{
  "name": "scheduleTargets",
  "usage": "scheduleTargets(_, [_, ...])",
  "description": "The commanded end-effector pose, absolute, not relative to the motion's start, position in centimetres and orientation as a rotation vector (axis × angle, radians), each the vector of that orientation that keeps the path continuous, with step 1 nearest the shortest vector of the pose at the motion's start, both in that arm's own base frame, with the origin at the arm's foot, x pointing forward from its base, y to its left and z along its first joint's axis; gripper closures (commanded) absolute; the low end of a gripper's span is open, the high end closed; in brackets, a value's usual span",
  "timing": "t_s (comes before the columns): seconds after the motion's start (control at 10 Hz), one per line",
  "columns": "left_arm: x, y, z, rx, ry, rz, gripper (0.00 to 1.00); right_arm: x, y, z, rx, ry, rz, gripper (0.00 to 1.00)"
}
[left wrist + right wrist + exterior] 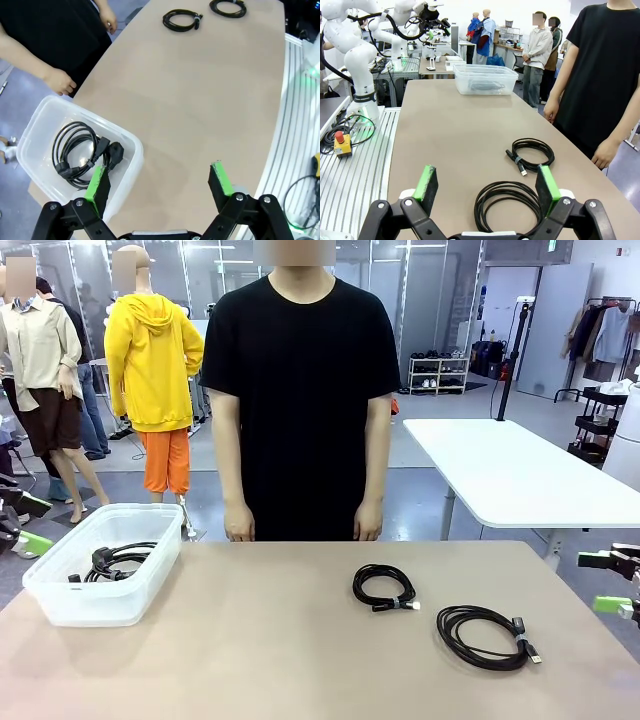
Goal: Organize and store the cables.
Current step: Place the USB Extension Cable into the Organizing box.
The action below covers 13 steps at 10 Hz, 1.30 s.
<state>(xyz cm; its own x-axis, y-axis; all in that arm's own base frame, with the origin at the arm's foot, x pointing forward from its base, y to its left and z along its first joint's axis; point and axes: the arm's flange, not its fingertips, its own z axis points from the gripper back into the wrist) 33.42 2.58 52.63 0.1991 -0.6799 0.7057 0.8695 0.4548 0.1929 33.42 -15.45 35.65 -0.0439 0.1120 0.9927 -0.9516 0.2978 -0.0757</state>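
Right wrist view is showing the right gripper (486, 176) hanging wide open and empty, with the big cable coil (506, 185) lying flat on the near right of the table (460, 125), just ahead of it. The left gripper (157, 171) is hanging open too, far off by the box (134, 159) on the left.

Bare tabletop (280, 650) between bin (62, 608) and cables (398, 604); person (300, 390) at far edge.
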Motion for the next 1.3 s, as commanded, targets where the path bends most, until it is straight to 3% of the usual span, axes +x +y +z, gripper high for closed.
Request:
scheduleTargets(0.0, [33.1,2.4,52.5,-0.277,-0.805,-1.093,0.0,33.4,-15.4,35.7,0.878,-1.306,1.071,0.0])
scheduleTargets(0.6, [33.1,2.4,52.5,-0.277,-0.805,-1.093,0.0,37.8,-0.3,46.2,0.556,-0.816,1.568,0.0])
scheduleTargets(1.2, [33.1,2.4,52.5,-0.277,-0.805,-1.093,0.0,43.4,13.8,43.3,0.301,-0.466,1.764,0.0])
